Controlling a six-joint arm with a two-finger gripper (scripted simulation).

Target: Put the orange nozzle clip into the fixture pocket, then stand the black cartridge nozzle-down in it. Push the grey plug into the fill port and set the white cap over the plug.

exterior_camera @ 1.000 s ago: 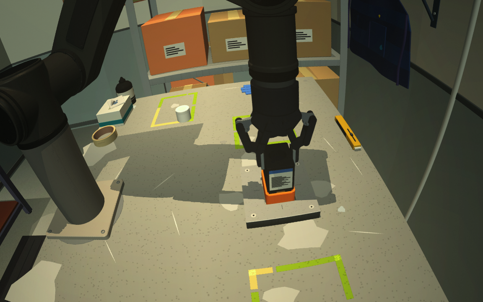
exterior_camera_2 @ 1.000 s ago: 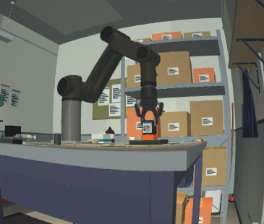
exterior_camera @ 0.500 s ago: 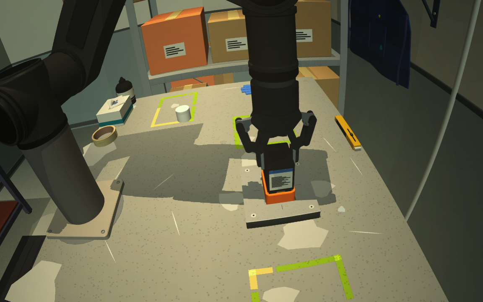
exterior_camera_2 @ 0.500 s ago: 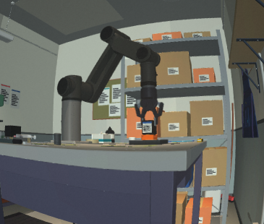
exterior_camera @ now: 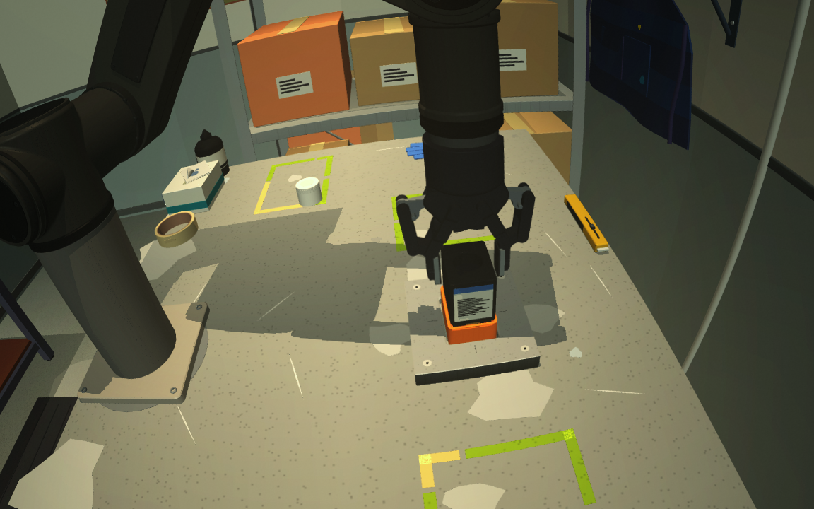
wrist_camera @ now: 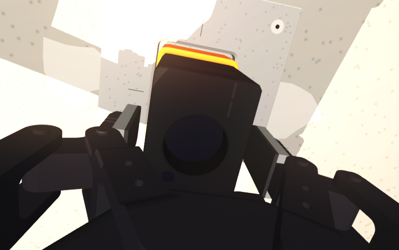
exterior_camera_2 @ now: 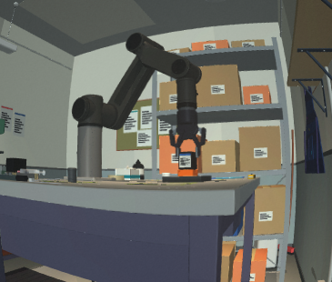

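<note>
The black cartridge (exterior_camera: pixel 471 285) stands upright in the orange nozzle clip (exterior_camera: pixel 472 328), which sits in the pocket of the grey fixture plate (exterior_camera: pixel 473 329) near the middle of the table. Its white label faces the side camera, and from the wrist camera its round fill port (wrist_camera: pixel 195 144) looks straight up at me. My gripper (exterior_camera: pixel 464 253) is right above the cartridge, open, with a finger on either side of its top, holding nothing. The white cap (exterior_camera: pixel 308 191) stands in a yellow-green taped square at the back left. I cannot see the grey plug.
The fixture plate's raised edges lie well below the fingers. A yellow utility knife (exterior_camera: pixel 586 224) lies by the right table edge, a tape roll (exterior_camera: pixel 175 227), a tissue box (exterior_camera: pixel 193 185) and a dark bottle (exterior_camera: pixel 211 150) at the back left. The arm's base (exterior_camera: pixel 138 354) stands left.
</note>
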